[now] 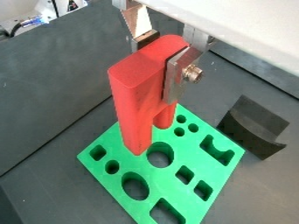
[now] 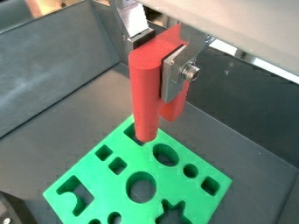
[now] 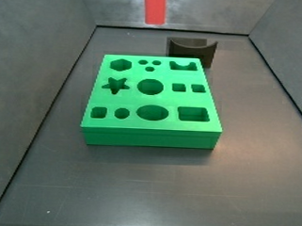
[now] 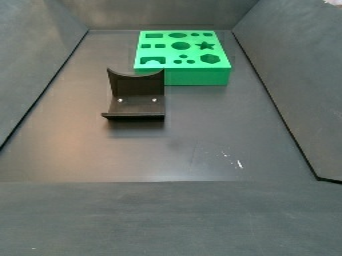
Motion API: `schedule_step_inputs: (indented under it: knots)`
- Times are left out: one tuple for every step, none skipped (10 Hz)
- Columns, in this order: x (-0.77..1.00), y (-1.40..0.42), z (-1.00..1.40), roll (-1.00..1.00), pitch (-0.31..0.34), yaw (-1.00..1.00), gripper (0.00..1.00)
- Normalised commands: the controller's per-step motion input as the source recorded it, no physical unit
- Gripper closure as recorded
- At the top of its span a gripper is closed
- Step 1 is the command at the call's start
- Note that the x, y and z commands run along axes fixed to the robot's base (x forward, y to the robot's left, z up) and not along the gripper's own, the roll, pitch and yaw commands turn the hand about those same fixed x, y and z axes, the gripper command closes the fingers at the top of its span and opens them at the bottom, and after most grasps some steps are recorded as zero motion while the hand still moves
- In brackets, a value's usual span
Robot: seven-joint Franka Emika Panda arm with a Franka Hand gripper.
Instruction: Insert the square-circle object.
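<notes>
The square-circle object [image 1: 142, 96] is a long bright red peg with two parallel prongs. It hangs upright in my gripper [image 1: 160, 57], whose silver fingers [image 1: 177, 74] are shut on its upper part. Both wrist views show this, the peg [image 2: 149, 92] and gripper [image 2: 158, 57] again. The peg's lower end hangs above the flat green block with shaped holes [image 1: 187, 188], over the middle of the block [image 2: 140, 184], not touching it. In a side view only the peg's lower part [image 3: 156, 7] shows, well above the block [image 3: 150, 124]. The gripper itself is out of both side views.
The dark fixture [image 4: 134, 97] stands on the grey floor beside the green block [image 4: 183, 70]. It also shows in a side view [image 3: 190, 49] and a wrist view [image 1: 254, 127]. Sloping grey walls [image 3: 46, 120] bound the floor.
</notes>
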Motion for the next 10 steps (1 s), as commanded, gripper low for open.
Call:
schedule_step_inputs:
  knots:
    - [-0.53,-0.44,-0.67,0.00,-0.061,-0.35,1.00]
    - [-0.46,-0.47,-0.72,0.00,-0.084,-0.38,1.00]
    - [-0.28,-0.42,-0.74,0.00,-0.059,-0.51,1.00]
    - [0.00,-0.24,-0.61,0.01,-0.004,-0.93,1.00]
    - [0.00,-0.11,-0.61,0.00,-0.006,-1.00,1.00]
    - [0.00,-0.09,-0.54,0.00,0.000,-1.00,1.00]
    - [0.00,-0.05,-0.52,0.00,0.000,-0.98,1.00]
    - [-0.11,0.00,-0.50,0.00,0.000,-0.89,1.00]
    - [-0.16,0.00,-0.45,0.00,0.000,-0.85,1.00]
    - [0.00,-0.02,-0.16,0.10,0.043,-0.88,1.00]
